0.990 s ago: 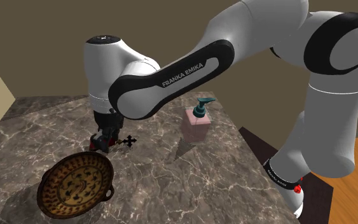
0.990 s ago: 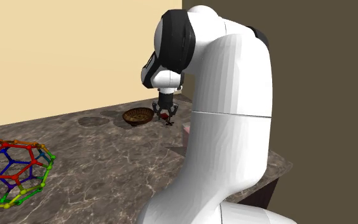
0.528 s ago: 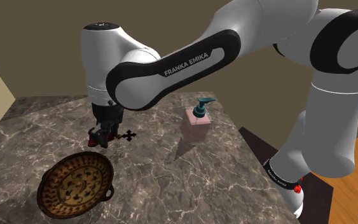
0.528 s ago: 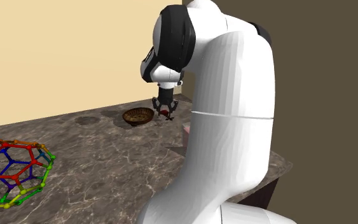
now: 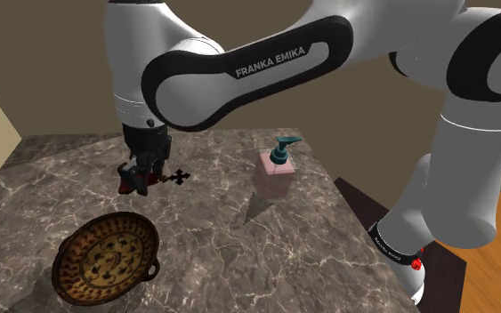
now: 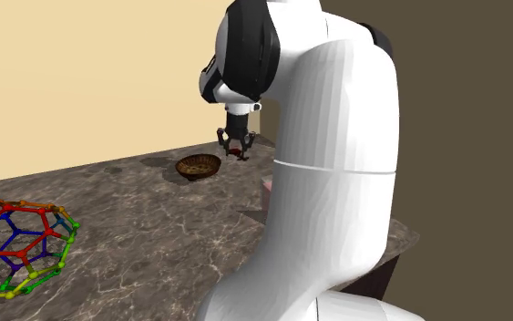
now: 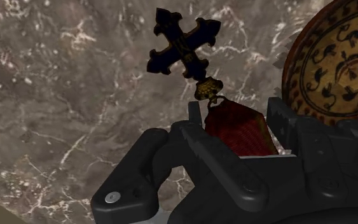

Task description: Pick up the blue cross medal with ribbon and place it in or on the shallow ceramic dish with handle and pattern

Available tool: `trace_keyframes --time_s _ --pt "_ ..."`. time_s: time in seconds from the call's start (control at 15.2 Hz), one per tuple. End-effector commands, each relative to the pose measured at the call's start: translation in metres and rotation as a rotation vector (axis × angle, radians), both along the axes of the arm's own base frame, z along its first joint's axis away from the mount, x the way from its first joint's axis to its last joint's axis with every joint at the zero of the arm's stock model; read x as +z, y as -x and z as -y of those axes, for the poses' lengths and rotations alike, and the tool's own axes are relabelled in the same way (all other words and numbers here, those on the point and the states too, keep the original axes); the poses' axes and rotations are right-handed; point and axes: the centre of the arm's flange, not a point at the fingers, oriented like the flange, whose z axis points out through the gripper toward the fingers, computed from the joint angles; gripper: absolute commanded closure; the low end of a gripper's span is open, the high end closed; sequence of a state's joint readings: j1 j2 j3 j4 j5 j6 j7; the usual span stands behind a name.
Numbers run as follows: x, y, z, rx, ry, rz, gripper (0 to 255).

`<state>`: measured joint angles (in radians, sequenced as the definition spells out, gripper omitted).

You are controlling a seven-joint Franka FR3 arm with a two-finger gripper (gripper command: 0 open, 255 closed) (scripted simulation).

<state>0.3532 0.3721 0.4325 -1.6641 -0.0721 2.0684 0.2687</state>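
Risen higher above the counter (image 5: 230,253), end effector (image 5: 140,183) points down, clasping medal (image 7: 182,49) by its ribbon.

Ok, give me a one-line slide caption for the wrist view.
Gripper shut on the red ribbon, the dark cross medal dangling over the veined counter, patterned dish beside it.

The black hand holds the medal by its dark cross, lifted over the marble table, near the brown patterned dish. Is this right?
Not quite. The black two-finger hand clasps the medal's red ribbon, not the dark cross, which hangs free beyond it. The wrist view shows this. The rest holds.
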Motion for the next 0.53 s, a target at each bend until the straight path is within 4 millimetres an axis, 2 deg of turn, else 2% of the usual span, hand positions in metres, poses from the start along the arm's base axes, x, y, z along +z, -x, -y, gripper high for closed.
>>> trace_keyframes --time_s 0.0,0.46 --pt "0.010 0.000 0.000 0.000 0.000 0.000 255" --pt "0.046 0.000 0.000 0.000 0.000 0.000 255"
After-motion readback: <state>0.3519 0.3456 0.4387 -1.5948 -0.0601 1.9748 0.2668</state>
